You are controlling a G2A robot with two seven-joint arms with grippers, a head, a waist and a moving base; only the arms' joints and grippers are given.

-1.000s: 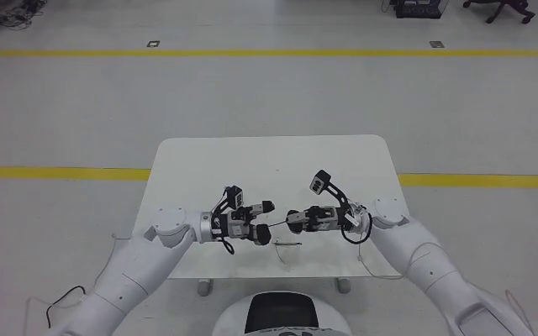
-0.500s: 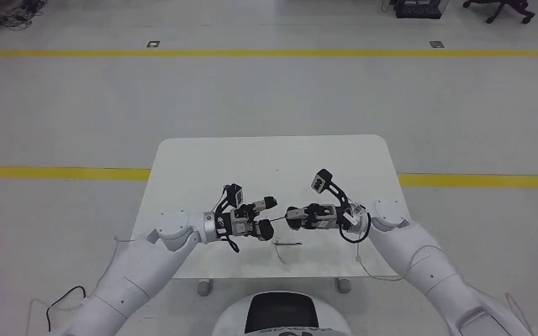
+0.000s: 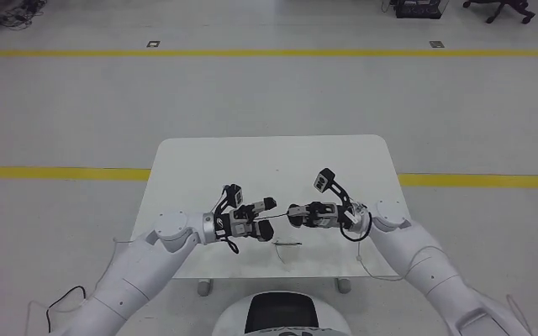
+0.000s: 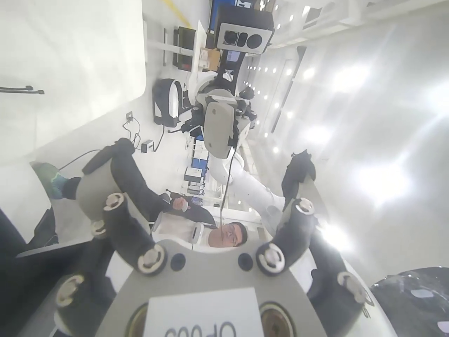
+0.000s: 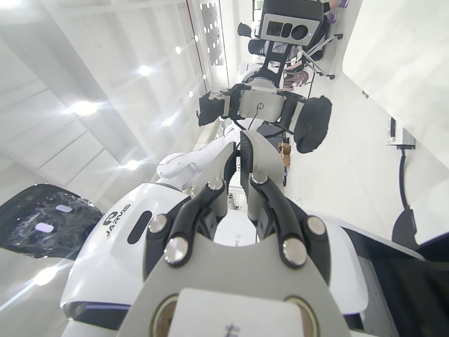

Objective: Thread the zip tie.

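- Thin black plastic zip tie (image 3: 280,217) hangs in the air between the two arms, above the near part of the white tabletop (image 3: 336,160). It shows only as a fine strand, so I cannot tell its head from its tail.
- The right tool (image 5: 242,134) has its fingers pressed together. It appears to pinch one end of the zip tie, and the free end reaches toward the other arm.
- The left tool (image 3: 266,217) is spread wide and holds nothing. It faces the right tool closely, and the strand's free end lies about between its fingers.
- A second black zip tie (image 4: 21,90) lies flat on the tabletop near the front edge, apart from both tools.
- The step in hand looks like the left tool taking the free end, so that the tail can then be fed through the head.
- To do it well, centre the strand between the left fingers before closing.
- Grip close to the tip, because a long free length will bend away.
- Keep the right pinch firm so the strap neither twists nor slips.
- Bring the two ends into line slowly, since the head's slot is small.
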